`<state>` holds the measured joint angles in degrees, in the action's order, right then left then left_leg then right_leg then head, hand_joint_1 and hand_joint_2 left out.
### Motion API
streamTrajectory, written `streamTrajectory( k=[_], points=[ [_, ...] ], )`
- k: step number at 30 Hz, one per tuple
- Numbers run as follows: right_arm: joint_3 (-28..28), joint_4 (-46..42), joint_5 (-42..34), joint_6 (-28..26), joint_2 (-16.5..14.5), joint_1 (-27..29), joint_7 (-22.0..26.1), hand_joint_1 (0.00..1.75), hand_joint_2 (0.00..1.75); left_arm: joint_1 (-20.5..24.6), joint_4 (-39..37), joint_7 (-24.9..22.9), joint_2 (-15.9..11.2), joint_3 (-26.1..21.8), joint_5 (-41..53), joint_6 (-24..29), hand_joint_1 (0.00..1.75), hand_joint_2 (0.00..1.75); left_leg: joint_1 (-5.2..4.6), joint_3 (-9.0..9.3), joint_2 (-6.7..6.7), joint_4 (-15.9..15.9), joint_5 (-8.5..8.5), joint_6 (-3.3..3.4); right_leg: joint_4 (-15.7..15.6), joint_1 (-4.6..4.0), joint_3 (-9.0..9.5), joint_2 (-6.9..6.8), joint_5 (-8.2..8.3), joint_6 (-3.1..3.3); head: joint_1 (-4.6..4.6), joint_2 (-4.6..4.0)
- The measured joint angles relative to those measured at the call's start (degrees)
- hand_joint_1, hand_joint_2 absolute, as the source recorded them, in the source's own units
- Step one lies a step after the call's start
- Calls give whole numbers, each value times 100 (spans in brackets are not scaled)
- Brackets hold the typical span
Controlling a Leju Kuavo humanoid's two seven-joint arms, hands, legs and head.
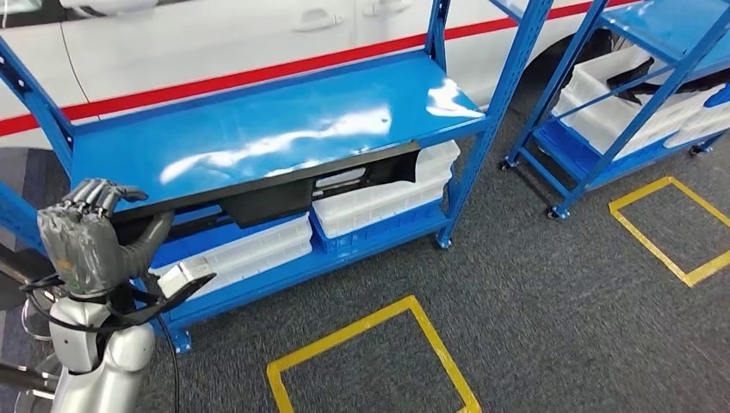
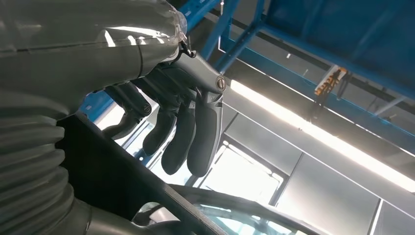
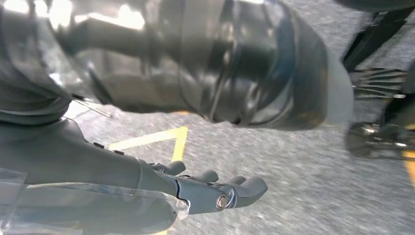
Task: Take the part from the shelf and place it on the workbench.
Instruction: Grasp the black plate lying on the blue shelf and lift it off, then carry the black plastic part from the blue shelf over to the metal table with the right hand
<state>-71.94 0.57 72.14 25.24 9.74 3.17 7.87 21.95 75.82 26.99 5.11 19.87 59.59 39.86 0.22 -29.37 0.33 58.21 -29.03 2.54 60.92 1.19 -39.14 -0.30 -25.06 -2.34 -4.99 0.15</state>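
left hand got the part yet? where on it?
Yes: the left hand grips the long black part at its left end, at the front edge of the blue shelf. The right hand hangs over the floor, holding nothing.

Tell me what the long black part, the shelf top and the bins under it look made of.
Long black part: likely moulded plastic, matte, with cut-out openings. Shelf top: apparently painted metal, glossy blue, showing bright glare streaks. Bins: seemingly translucent white plastic, with ribbed stacked rims. The left hand holds the part's end.
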Motion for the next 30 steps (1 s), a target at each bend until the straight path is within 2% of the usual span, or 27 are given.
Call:
streamTrajectory(
  k=[2,3,4,5,6,7,8,10,11,13,14,15,16,18,19,20,21,22,23,24,25,26,27,28,29,30],
  points=[
    [-3,1,-24,-8,-1,12,-2,0,0,-5,4,-18,-8,-1,1,0,175,175,-9,-156,12,3,139,57,614,12,-174,2,-602,-39,0,0],
    [-6,1,-35,-13,-2,15,-2,0,0,-12,5,-24,-14,-3,0,1,175,175,-18,-243,13,8,208,66,971,12,-241,2,-801,-53,0,0],
    [-9,1,-49,-19,-4,16,-1,0,0,-22,6,-27,-22,-8,-1,1,175,175,-27,-335,14,14,275,66,1247,12,-260,2,-863,-61,1,0],
    [-13,2,-62,-23,-6,16,-1,0,0,-35,7,-30,-32,-19,-2,0,175,175,-35,-426,14,22,337,60,1361,12,-198,3,-778,-60,1,0],
    [-17,1,-74,-27,-8,16,-1,0,0,-48,7,-30,-42,-32,-3,0,175,175,-42,-510,14,30,394,52,1311,12,-61,3,-619,-51,1,0],
    [-21,1,-88,-31,-9,16,-1,0,0,-59,11,-30,-54,-47,-2,0,175,175,-48,-586,12,38,451,40,1043,10,195,4,-455,-29,1,0],
    [-25,1,-99,-37,-9,14,0,0,0,-66,24,-30,-64,-63,1,1,175,175,-56,-651,11,46,503,23,645,1,513,8,-389,5,1,0],
    [-31,1,-117,-46,-10,11,2,0,0,-66,66,-33,-84,-90,6,1,175,175,-67,-727,14,47,609,-30,-163,-38,1053,17,-465,81,2,0],
    [-33,1,-125,-50,-11,13,3,0,0,-66,85,-38,-92,-101,8,1,175,175,-64,-743,17,33,664,-65,-372,-64,1162,20,-525,117,2,0],
    [-38,1,-139,-58,-16,29,2,0,0,-76,102,-48,-114,-119,7,1,175,175,-51,-764,20,4,750,-137,-477,-76,1146,12,-453,191,1,0],
    [-44,1,-145,-62,-17,35,1,0,0,-86,105,-54,-131,-133,7,1,175,175,-47,-795,13,45,680,-172,-501,-67,1106,2,-387,238,1,0],
    [-51,2,-152,-66,-20,39,1,0,0,-94,107,-57,-148,-151,7,1,175,175,-43,-843,6,173,502,-202,-522,-53,1052,-11,-313,290,1,0],
    [-58,2,-159,-67,-23,41,2,0,0,-100,108,-61,-167,-171,7,1,175,175,-37,-913,0,413,224,-228,-532,-41,980,-22,-239,331,1,0],
    [-66,2,-178,-67,-31,44,2,0,0,-115,109,-65,-198,-198,5,1,175,175,-18,-1053,-6,1104,-342,-267,-507,-55,800,-30,-109,370,2,0],
    [-68,2,-188,-68,-37,46,1,0,0,-126,109,-69,-212,-208,4,1,175,175,-13,-1080,-6,1420,-464,-280,-485,-58,696,-31,-45,368,2,0],
    [-69,2,-197,-70,-44,47,1,0,0,-138,109,-73,-223,-213,5,1,175,175,-9,-1039,-6,1595,-431,-288,-455,-59,584,-32,17,363,2,0],
    [-71,2,-203,-73,-50,48,0,0,0,-146,109,-77,-233,-217,6,1,175,175,-7,-915,-6,1592,-291,-288,-417,-58,470,-32,75,353,3,0],
    [-73,2,-210,-76,-57,48,-1,0,0,-151,112,-81,-242,-221,8,1,175,175,-5,-697,-6,1397,-120,-278,-373,-57,358,-32,127,340,3,0],
    [-75,2,-216,-79,-64,49,-1,0,0,-150,120,-88,-248,-225,9,1,175,175,-8,-403,-6,1047,-30,-256,-327,-58,263,-32,172,322,2,0],
    [-79,2,-225,-81,-74,50,-1,0,0,-145,131,-96,-252,-228,11,2,175,175,-17,-89,-8,613,-46,-233,-282,-64,189,-31,213,300,2,0],
    [-84,2,-234,-83,-83,53,-1,0,0,-142,144,-106,-256,-232,13,2,175,175,-29,155,-8,251,-122,-210,-255,-68,140,-31,260,272,2,0],
    [-91,2,-241,-85,-91,58,-1,0,0,-139,155,-115,-260,-236,12,3,175,175,-44,296,-9,4,-205,-189,-247,-66,113,-33,310,240,2,0],
    [-98,2,-247,-90,-97,64,-1,0,0,-141,162,-122,-265,-239,12,3,175,175,-57,338,-9,-123,-227,-168,-257,-65,101,-33,369,206,2,0],
    [-104,2,-252,-95,-100,72,-1,0,0,-144,165,-128,-272,-241,11,3,175,175,-45,310,-2,-156,-181,-134,-278,-57,87,-32,418,172,1,0],
    [-109,2,-259,-99,-104,80,-2,0,0,-144,166,-132,-279,-242,11,3,175,175,-35,269,8,-181,-108,-94,-264,-50,61,-25,385,140,0,0],
    [-111,2,-268,-104,-107,88,-3,0,0,-143,167,-136,-283,-243,12,2,175,175,-21,220,19,-205,-28,-44,-170,-44,14,-15,239,113,-1,0]
  ],
)
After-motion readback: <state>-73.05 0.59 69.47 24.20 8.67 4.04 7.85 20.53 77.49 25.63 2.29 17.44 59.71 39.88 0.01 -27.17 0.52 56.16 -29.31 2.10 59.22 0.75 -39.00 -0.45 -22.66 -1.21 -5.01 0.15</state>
